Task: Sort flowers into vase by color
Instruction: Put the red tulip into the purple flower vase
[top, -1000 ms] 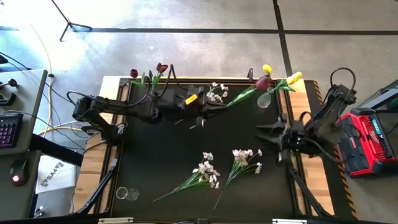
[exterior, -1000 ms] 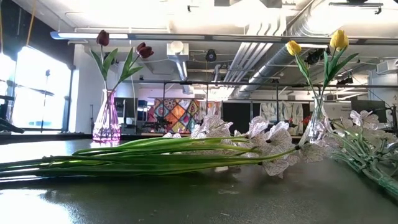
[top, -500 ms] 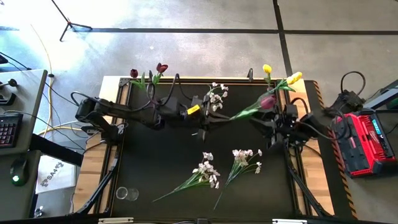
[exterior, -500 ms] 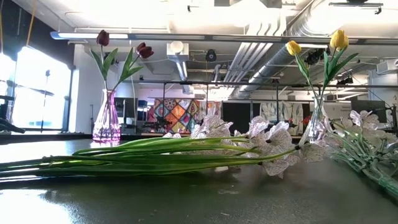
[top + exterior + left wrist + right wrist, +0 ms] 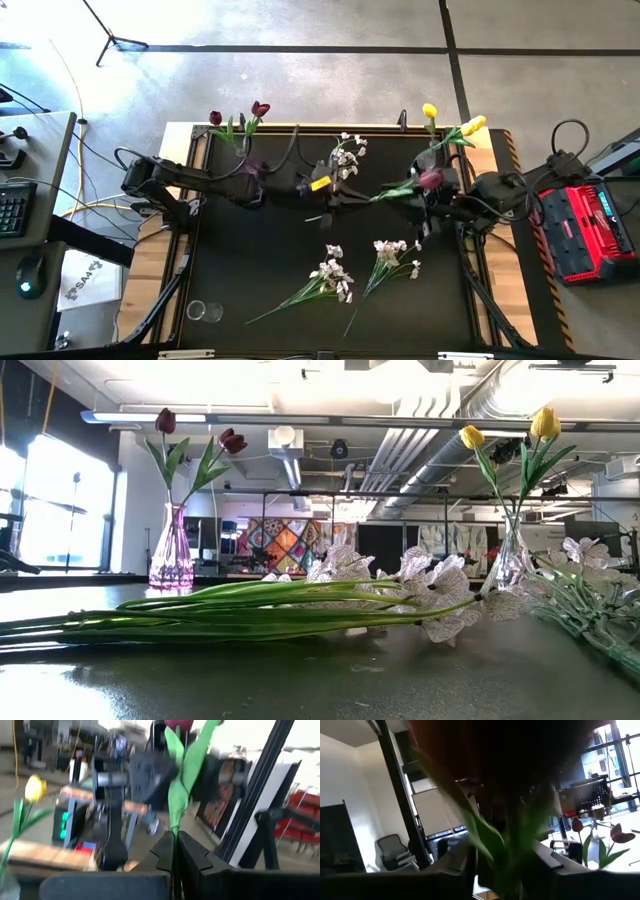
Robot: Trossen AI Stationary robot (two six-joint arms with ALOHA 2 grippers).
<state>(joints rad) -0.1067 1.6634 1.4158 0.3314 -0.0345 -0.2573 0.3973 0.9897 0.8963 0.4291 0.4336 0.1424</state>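
Maroon, the tulip (image 5: 430,180) is held by its stem in the shut jaws of the left gripper (image 5: 345,197), above the bench (image 5: 250,260). The right gripper (image 5: 425,205) has been brought in from the bench's edge and its jaws are closing round the stem by the bloom: a handover seems under way. White sprays (image 5: 335,280) lie below; the yellow tulips (image 5: 450,125) stand near.

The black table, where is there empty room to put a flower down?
The table is bare on its left side, between the left arm and the small glass. The front right corner is bare too. It is crowded around the white sprays, and where both arms meet at the maroon tulip.
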